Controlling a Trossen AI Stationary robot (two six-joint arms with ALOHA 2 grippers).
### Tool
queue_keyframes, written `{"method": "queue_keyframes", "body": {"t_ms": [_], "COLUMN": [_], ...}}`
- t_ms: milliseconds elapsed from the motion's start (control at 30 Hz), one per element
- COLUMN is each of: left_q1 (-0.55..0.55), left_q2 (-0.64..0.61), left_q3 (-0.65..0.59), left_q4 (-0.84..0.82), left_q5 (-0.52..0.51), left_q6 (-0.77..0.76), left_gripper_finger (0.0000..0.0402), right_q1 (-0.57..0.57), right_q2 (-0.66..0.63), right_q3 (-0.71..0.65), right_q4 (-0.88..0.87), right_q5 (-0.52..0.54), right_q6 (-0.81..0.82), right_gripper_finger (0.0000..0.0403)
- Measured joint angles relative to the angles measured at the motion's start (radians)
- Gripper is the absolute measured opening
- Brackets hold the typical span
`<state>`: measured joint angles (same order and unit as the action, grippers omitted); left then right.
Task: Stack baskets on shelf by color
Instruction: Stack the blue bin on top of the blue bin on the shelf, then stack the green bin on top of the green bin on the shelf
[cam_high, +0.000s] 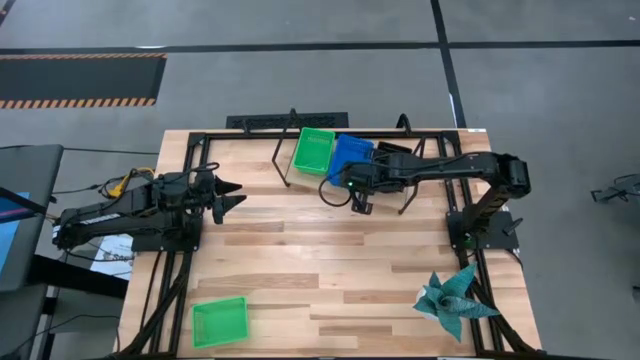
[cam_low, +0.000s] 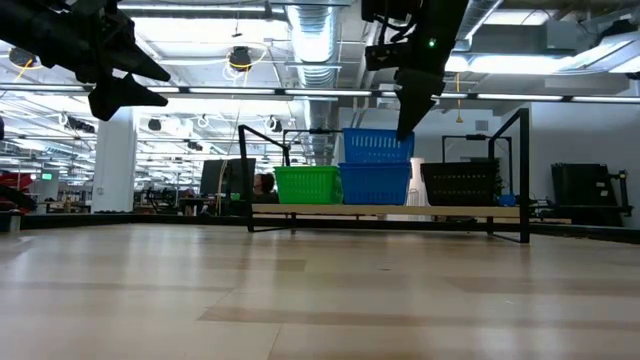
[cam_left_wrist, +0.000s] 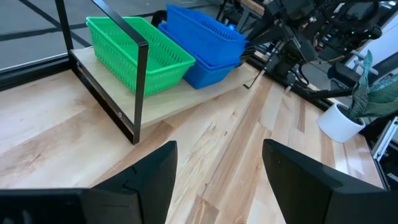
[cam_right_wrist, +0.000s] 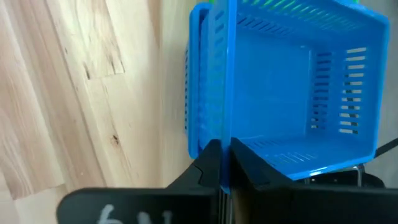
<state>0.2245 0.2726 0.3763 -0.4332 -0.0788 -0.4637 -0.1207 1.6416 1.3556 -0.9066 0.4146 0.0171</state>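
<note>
Right hand (cam_right_wrist: 225, 163): fingers pinched on near rim of top blue basket (cam_right_wrist: 292, 87).
Blue basket: nested in second blue one, on shelf (cam_high: 300, 178), beside green basket (cam_high: 314, 150).
Left hand (cam_high: 232, 194): fingers apart, empty, above counter (cam_high: 330, 270).

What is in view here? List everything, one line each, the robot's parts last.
shelf: one, light wood on black wire legs, far side of the table
green baskets: one or more nested on the shelf's left end; one loose on the table's near left corner
blue baskets: two visible, stacked mid-shelf beside the green
black baskets: count unclear, on the shelf to the right of the blue stack
paper plant: one, teal, white pot, near right of the table
table: one, light wood
left pincer: open, raised over the table's left side
right pincer: closed on the wall of the top blue basket
</note>
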Motion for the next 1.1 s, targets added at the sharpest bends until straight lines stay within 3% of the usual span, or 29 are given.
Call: {"method": "queue_keyframes", "body": {"t_ms": [533,733,967,1100], "left_q1": [0.0,0.0,0.0,0.0], "left_q2": [0.0,0.0,0.0,0.0], "left_q3": [0.0,0.0,0.0,0.0], "left_q4": [-0.002,-0.002,-0.003,-0.002], "left_q5": [0.0,0.0,0.0,0.0], "left_q6": [0.0,0.0,-0.001,-0.002], "left_gripper_finger": [0.0227,0.0227,0.0227,0.0227], "right_q1": [-0.026,-0.026,0.015,0.1], "right_q2": [0.0,-0.006,-0.007,-0.007], "right_q3": [0.0,0.012,0.132,0.172], "right_q4": [0.022,0.023,0.026,0.181], "right_q5": [-0.023,-0.023,-0.029,-0.126], "right_q6": [0.001,-0.026,-0.011,-0.026], "right_gripper_finger": [0.0079,0.0133,0.0199,0.0206]}}
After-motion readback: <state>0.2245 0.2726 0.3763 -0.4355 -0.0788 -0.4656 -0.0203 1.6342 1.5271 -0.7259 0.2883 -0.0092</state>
